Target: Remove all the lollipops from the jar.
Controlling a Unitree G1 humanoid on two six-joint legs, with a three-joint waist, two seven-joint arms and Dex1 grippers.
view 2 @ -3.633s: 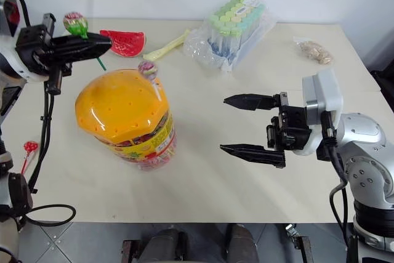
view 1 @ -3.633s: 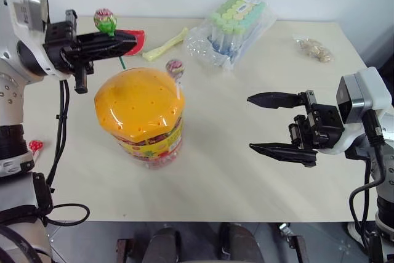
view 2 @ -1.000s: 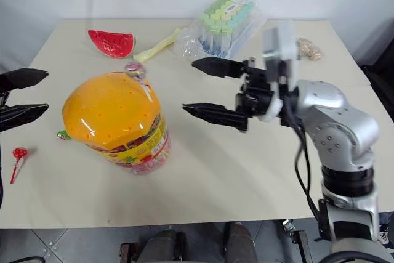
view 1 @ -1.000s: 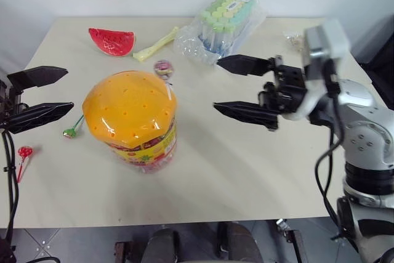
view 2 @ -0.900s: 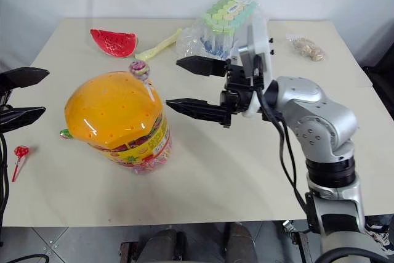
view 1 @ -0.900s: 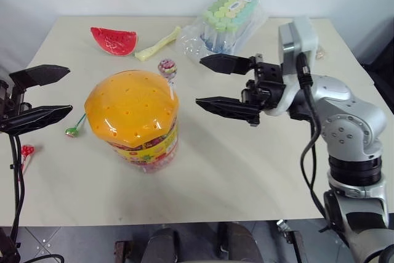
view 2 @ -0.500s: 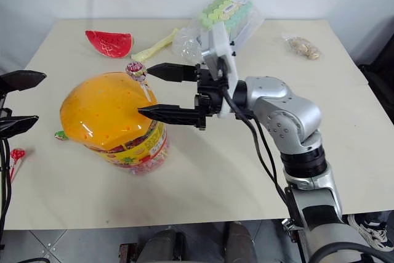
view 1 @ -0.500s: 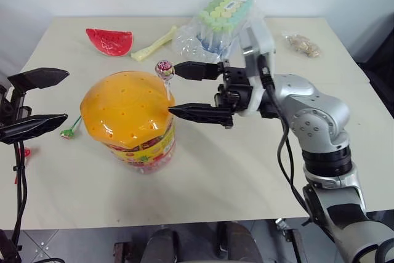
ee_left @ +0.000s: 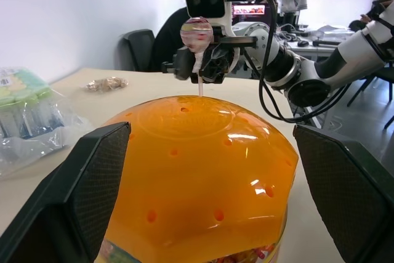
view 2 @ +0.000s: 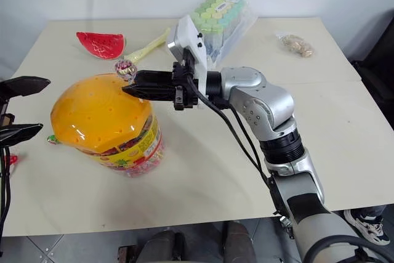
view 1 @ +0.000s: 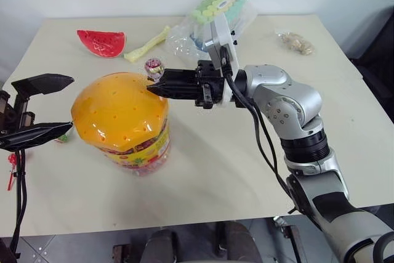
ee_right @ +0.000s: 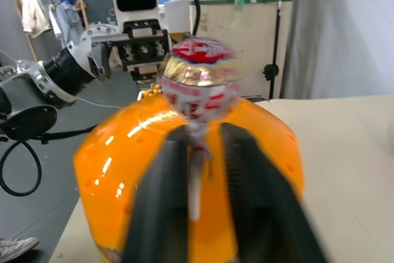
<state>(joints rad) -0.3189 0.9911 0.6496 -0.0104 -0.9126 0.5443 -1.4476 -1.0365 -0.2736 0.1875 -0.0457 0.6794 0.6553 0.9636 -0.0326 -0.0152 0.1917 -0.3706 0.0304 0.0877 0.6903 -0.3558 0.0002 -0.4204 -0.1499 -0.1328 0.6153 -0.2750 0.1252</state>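
jar (view 1: 123, 121) label: unreadable | right fingers (ee_right: 240, 170) (clamped) on lollipop (ee_right: 200, 87) stick

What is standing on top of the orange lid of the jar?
One lollipop stands in the orange lid of the jar, its white stick pinched by the right gripper. The stick's lower end is hidden inside the lid.
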